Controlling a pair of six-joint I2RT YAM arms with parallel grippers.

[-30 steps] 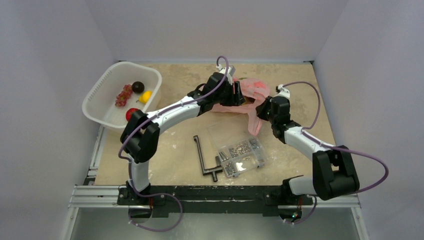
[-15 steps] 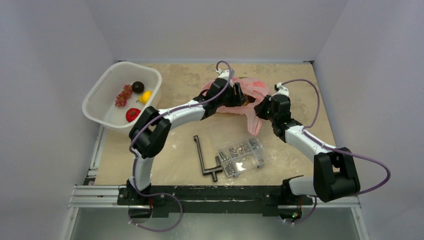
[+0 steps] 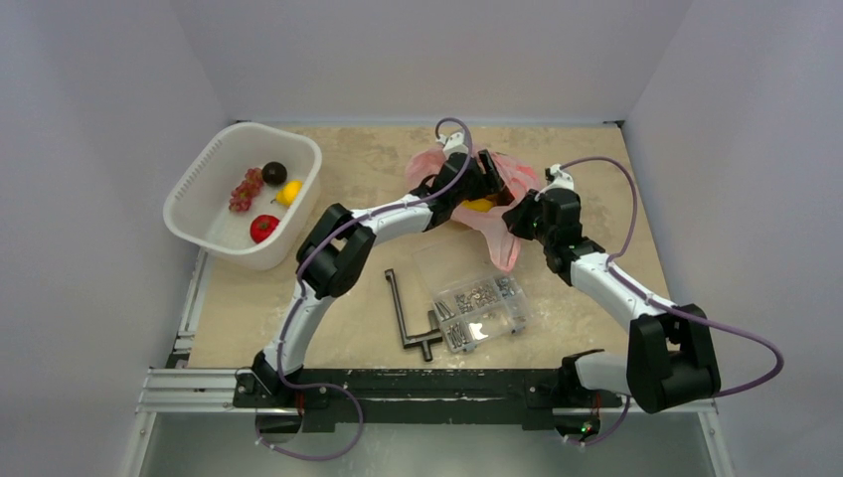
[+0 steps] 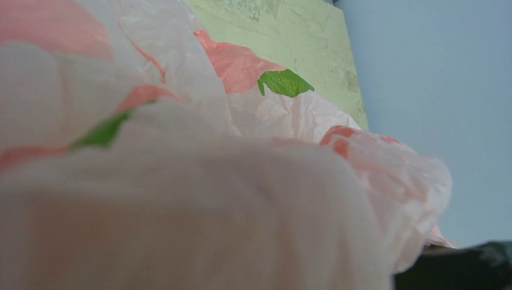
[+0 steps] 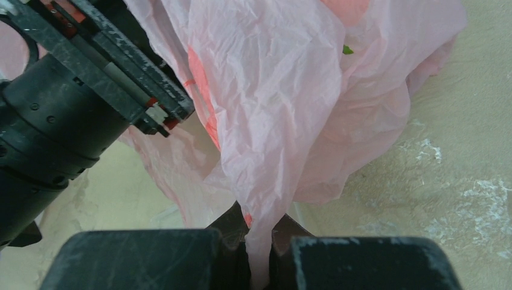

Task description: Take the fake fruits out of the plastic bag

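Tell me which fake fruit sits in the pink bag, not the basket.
The yellow fruit in the mouth of the pink plastic bag. The grape bunch, dark purple fruit, lemon and red fruit all lie in the white basket.

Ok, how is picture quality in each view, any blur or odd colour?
Left wrist: the plastic bag is close to the lens, a soft blur low down, and the table looks greenish. Right wrist: sharp, bag creases crisp, the right gripper dark at the bottom edge. Top external: even light, soft shadows, all in focus.
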